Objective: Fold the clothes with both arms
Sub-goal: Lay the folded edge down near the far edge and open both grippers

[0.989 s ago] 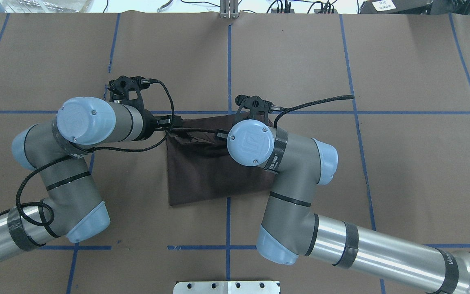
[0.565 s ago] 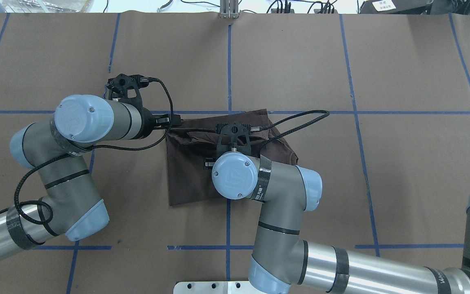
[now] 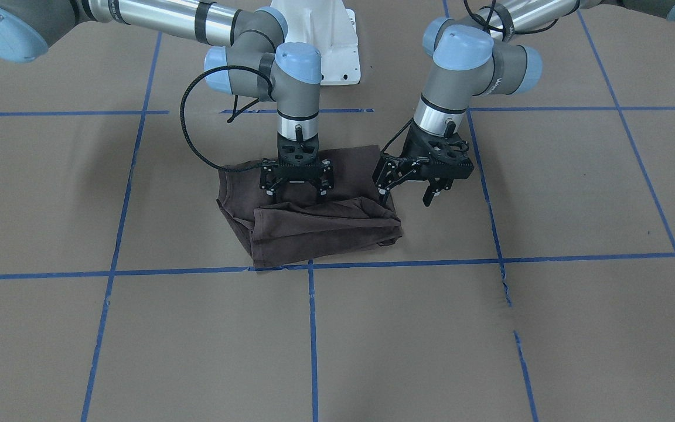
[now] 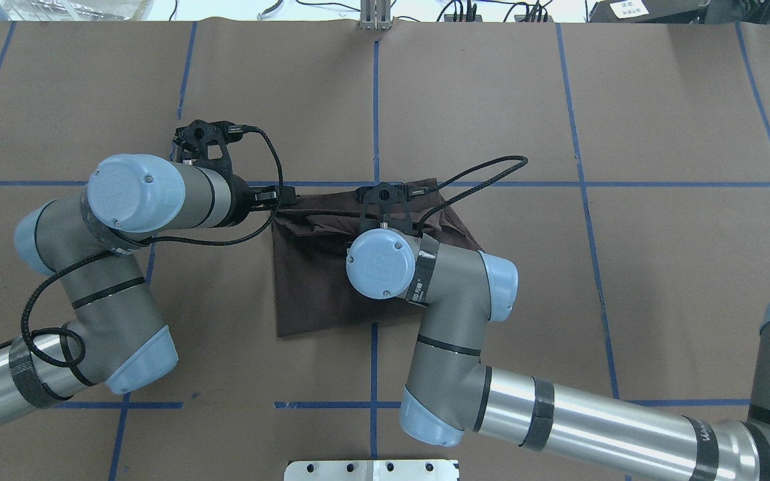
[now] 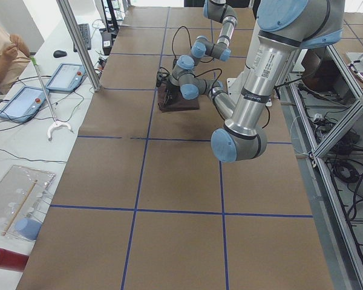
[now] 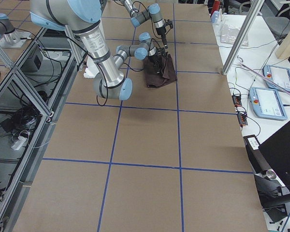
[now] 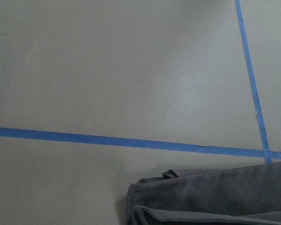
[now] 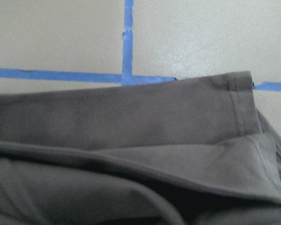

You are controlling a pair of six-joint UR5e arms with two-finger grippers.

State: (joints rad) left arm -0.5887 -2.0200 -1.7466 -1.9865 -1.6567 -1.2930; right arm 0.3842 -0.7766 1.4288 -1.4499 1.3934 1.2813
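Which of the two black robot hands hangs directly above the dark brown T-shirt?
The right hand, open above the dark brown T-shirt; the left hand sits at its edge, partly over bare table.

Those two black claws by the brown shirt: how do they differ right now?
They differ in place, not in tilt: both grippers are tilted about equally. The right gripper hangs over the middle of the folded T-shirt; the left gripper sits at the T-shirt's side edge, with one finger out over the bare table. Both are black, two-fingered and open, and neither seems to grip any cloth.
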